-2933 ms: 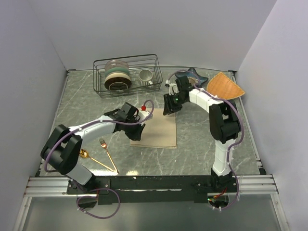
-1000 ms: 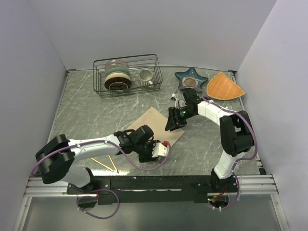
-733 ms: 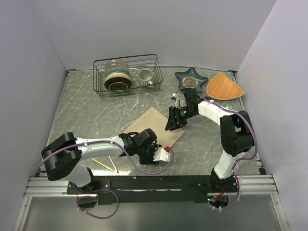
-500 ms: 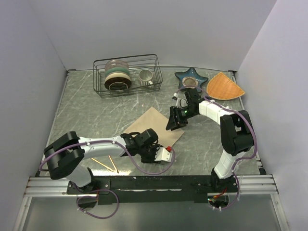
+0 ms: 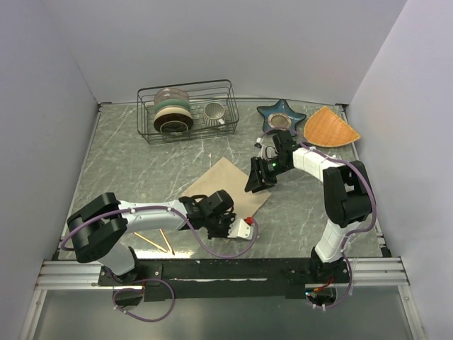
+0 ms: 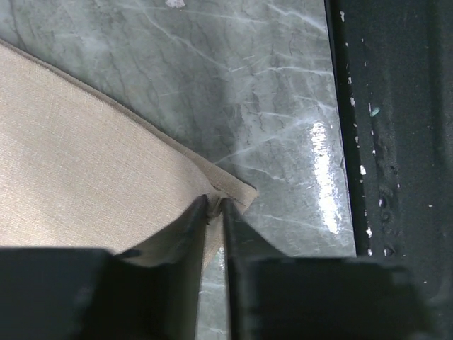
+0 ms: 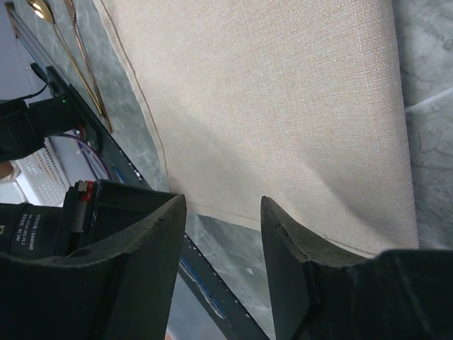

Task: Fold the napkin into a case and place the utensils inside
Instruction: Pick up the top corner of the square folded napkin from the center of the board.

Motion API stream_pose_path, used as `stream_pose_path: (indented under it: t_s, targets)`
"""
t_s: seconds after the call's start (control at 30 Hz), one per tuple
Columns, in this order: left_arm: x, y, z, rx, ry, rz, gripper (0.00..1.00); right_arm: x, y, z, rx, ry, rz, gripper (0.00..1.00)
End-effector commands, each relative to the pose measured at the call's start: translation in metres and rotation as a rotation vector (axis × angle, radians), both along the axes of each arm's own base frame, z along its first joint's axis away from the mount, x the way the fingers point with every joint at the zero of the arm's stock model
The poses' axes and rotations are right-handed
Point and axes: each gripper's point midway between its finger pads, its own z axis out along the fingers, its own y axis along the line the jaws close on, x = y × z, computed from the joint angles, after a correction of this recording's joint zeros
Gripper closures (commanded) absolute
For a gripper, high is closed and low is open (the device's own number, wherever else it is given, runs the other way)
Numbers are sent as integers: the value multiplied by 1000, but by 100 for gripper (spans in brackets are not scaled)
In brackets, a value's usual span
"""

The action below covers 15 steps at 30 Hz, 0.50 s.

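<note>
The beige napkin point(image 5: 225, 183) lies flat as a diamond in mid-table; no case is in view. My left gripper point(image 5: 228, 221) sits at the napkin's near corner. In the left wrist view the left gripper point(image 6: 214, 207) is shut on that corner of the napkin point(image 6: 85, 184), with cloth pinched between the tips. My right gripper point(image 5: 260, 181) hovers open over the napkin's right corner. The right wrist view shows the gripper point(image 7: 223, 205) empty above the napkin point(image 7: 283, 106). The gold spoon point(image 5: 147, 240) and fork point(image 5: 166, 241) lie at the near left, partly hidden by the left arm.
A wire rack point(image 5: 185, 110) with dishes and a cup stands at the back left. A blue star-shaped dish point(image 5: 281, 117) and an orange wedge mat point(image 5: 330, 127) sit at the back right. The black front rail point(image 6: 396, 142) runs just beyond the napkin's pinched corner.
The napkin has been turned into a diamond. My left gripper stayed closed on its near corner and dragged it. The right gripper has moved across and risen a little.
</note>
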Motion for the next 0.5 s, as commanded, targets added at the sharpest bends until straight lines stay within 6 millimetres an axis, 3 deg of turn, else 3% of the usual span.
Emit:
stream_pose_path:
  t_s: [0.0,0.1,0.17,0.2,0.27,0.3,0.37,0.4,0.47]
  targets:
    - [0,-17,24,-70,-7,-31,87,9,1,9,22,-27,6,46]
    - [16,-22,45,-111,10,27,97,9,0,9,18,-35,8,46]
    - [19,-21,56,-128,58,39,99,11,-2,10,13,-48,9,46]
    - [35,-22,69,-154,54,67,99,11,-2,10,11,-48,8,46]
    - [44,-22,78,-176,78,75,99,16,-5,13,9,-58,-1,46]
    - [64,-23,93,-208,65,108,99,19,-6,14,7,-65,-7,46]
    - [79,-21,93,-202,90,125,99,26,-9,17,6,-80,-18,45]
    - [101,-21,107,-227,73,156,98,29,-12,17,2,-80,-28,46]
    - [120,-19,99,-201,99,183,98,35,-15,19,-1,-93,-37,46]
